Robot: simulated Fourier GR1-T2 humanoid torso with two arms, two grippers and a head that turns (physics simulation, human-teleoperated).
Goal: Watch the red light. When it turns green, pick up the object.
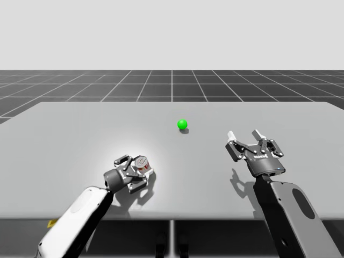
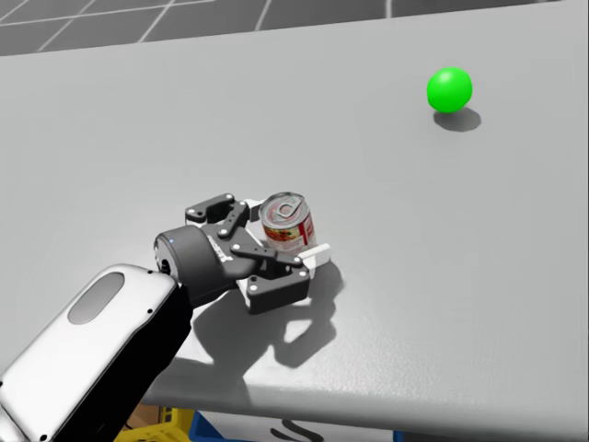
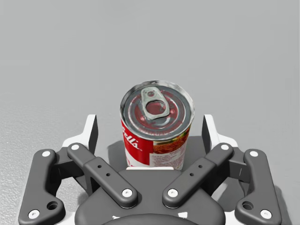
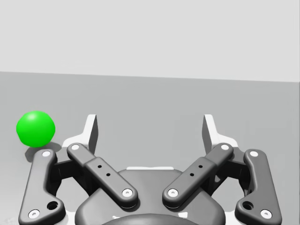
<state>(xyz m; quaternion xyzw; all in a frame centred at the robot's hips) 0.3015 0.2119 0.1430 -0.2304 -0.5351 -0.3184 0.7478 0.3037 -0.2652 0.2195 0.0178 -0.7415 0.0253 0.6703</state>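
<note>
The light, a small ball (image 1: 182, 124) (image 2: 449, 89), glows green at the middle of the grey table (image 1: 70, 129). A red and white can (image 1: 142, 163) (image 2: 287, 224) (image 3: 157, 122) with a silver pull-tab lid stands upright near the front left. My left gripper (image 1: 138, 167) (image 2: 282, 232) (image 3: 150, 133) is open around the can, with a gap showing on each side between finger and can. My right gripper (image 1: 244, 135) (image 4: 150, 129) hovers open at the right, nothing between its fingers; the green ball (image 4: 35, 128) lies beside it, ahead and off to one side.
The table's front edge (image 2: 304, 410) runs close under my left forearm. A dark grid floor (image 1: 172, 86) lies beyond the far edge.
</note>
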